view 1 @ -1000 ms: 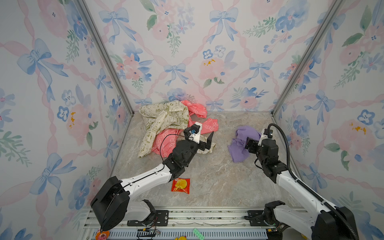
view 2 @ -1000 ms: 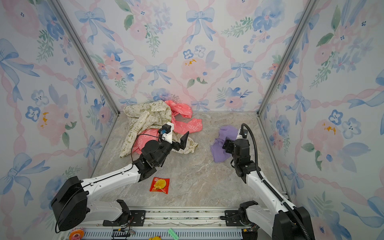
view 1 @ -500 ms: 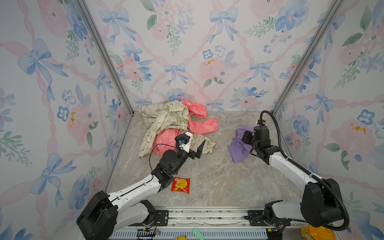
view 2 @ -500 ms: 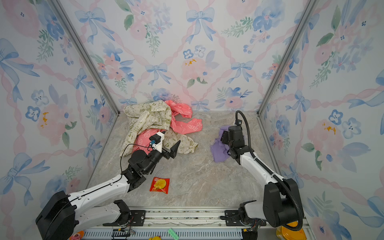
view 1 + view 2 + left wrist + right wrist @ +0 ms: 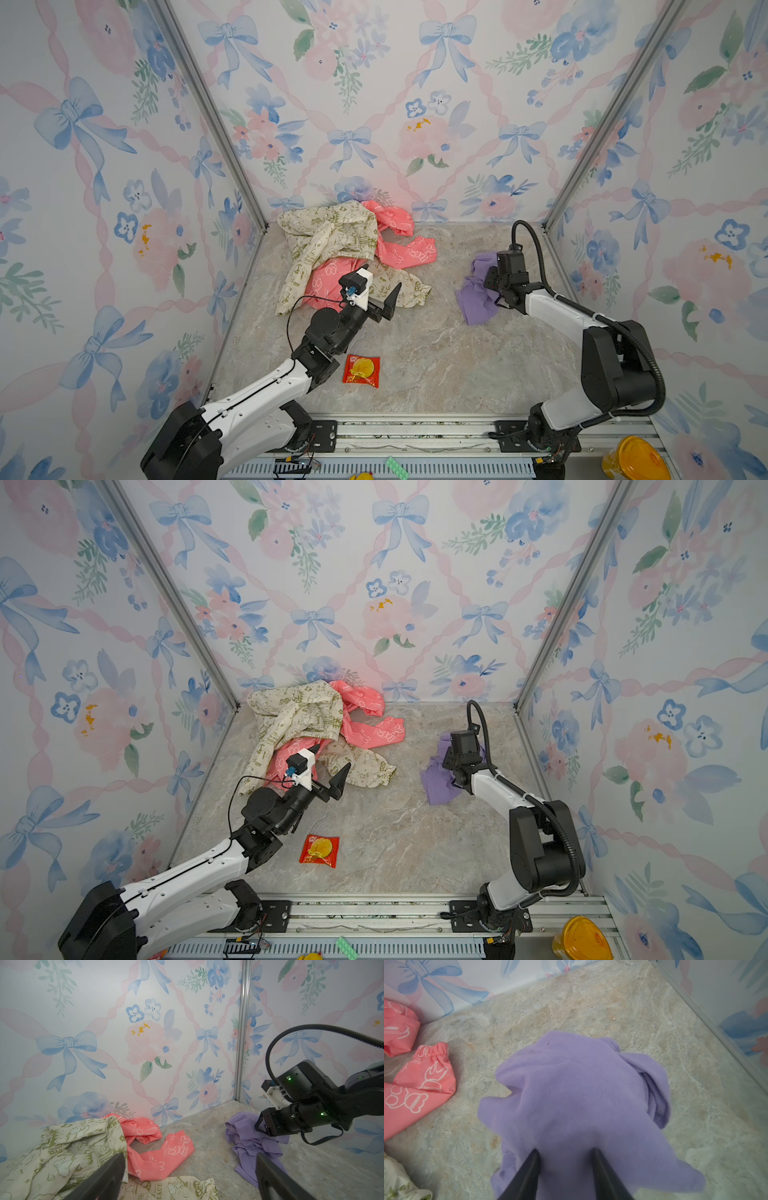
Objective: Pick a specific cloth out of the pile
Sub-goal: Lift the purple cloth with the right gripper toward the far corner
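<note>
The cloth, plain lavender-purple and crumpled, lies on the marbled tabletop on the right side in both top views, close to the right wall and well apart from the pile. The right gripper is down on it: in the right wrist view its 2 dark fingers stand partway apart with purple fabric filling the gap between them, but whether they actually pinch the fabric cannot be told. From the left wrist view the same gripper meets the upper folds of the cloth, whose lower part spreads flat on the table. The pile sits at the back left, touching the back wall: a cream cloth with green cartoon print is draped over and tangled with a coral-pink cloth with white outline print. The left gripper hangs above the near edge of the pile, fingers spread wide and holding nothing. A red-and-yellow packet lies flat on the table beside the left arm, apart from all the fabric.
</note>
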### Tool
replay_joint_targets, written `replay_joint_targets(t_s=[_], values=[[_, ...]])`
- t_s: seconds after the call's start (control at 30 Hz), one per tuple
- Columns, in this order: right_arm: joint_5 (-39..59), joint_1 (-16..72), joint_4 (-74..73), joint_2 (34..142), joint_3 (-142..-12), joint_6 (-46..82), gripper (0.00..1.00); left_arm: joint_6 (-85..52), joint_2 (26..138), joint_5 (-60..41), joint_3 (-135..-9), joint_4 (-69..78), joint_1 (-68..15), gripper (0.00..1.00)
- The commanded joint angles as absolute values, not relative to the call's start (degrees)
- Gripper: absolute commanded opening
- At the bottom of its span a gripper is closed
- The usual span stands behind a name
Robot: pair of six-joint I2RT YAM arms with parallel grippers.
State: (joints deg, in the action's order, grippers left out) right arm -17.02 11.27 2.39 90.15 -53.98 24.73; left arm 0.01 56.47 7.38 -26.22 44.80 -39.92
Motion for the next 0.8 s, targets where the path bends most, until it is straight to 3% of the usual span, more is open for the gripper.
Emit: replay_joint_targets(t_s=[0.0, 0.17, 0.5, 0.77], values=[[-15.7, 9.8, 3.2, 91.3, -56.2, 26.1, 0.33, -0.1, 55.7, 6.4, -25.3, 45.6, -39.4, 0.98], [-14.5, 8.5, 3.2, 90.0, -56.0, 26.1, 0.11, -0.5, 55.9, 6.1, -25.4, 45.7, -39.3, 0.98], [-14.1, 6.9, 3.8, 82.6, -60.4, 22.2, 0.03, -1.1, 55.9, 5.7, -25.6, 45.7, -39.2, 0.98], [-8.3, 2.3, 5.6, 86.0, -80.6, 19.9, 0.00, -1.3, 56.3, 5.8, -25.7, 45.8, -39.2, 0.98]])
